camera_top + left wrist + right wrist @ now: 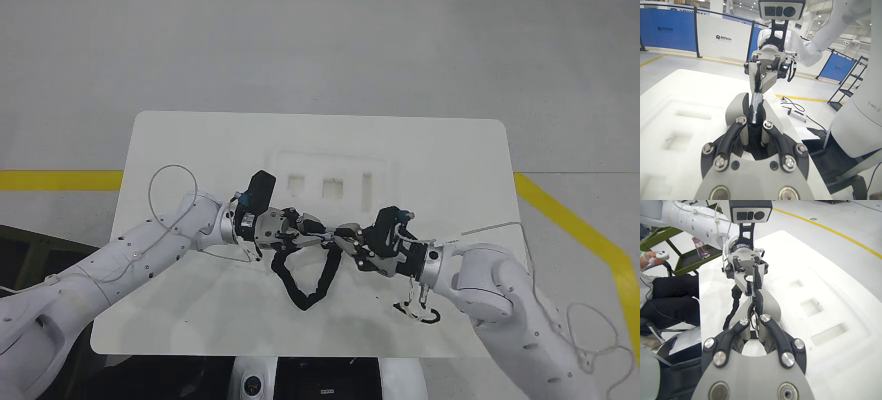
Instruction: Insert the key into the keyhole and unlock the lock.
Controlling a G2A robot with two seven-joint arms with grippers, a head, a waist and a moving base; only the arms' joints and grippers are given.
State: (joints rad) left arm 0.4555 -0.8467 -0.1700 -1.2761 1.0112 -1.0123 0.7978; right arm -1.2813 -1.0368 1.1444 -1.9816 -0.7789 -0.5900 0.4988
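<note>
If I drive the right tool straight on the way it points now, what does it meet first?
The lock held in the left tool, directly ahead. The key in the right tool seems to be at the lock's end, so little free travel is left; depth is unclear.

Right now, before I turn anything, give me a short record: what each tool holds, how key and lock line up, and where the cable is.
left tool: shut on the lock, held above the table
right tool: shut on the key, key ring dangling inside the tool
alignment: tools tip to tip, key at the lock's end; how far in cannot be told
cable: black loop drooping below the lock
</note>
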